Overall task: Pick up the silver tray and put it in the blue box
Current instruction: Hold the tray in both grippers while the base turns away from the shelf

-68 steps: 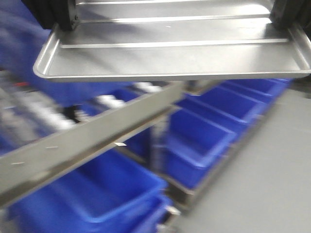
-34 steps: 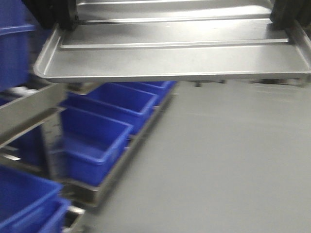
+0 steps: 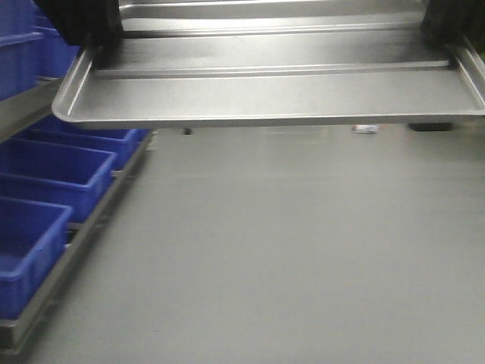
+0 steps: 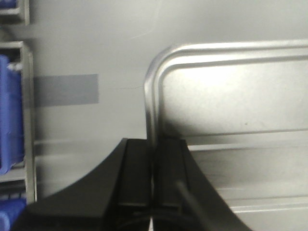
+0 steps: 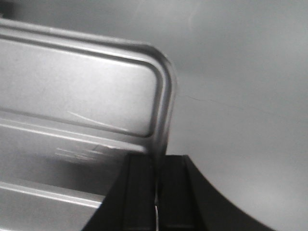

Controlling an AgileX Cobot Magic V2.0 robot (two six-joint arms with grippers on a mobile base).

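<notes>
The silver tray (image 3: 273,95) hangs in the air across the top of the front view, level, its ridge lines running left to right. My left gripper (image 4: 154,159) is shut on the tray's (image 4: 231,101) left rim, one finger inside the lip and one outside. My right gripper (image 5: 156,168) is shut on the tray's (image 5: 77,91) right rim the same way. In the front view only dark parts of the grippers show, at the upper corners. Blue boxes (image 3: 45,171) sit in a row at the left, low on a metal rack.
The metal rack rail (image 3: 76,243) runs along the left edge of the grey floor (image 3: 303,250). A blue box edge and rack frame (image 4: 19,110) show at the left of the left wrist view. A small pale object (image 3: 364,129) lies far off on the floor.
The view has swung: the rack and blue boxes slid from the centre to the far left, and grey floor now fills the frame. The tray stays held in the same place.
</notes>
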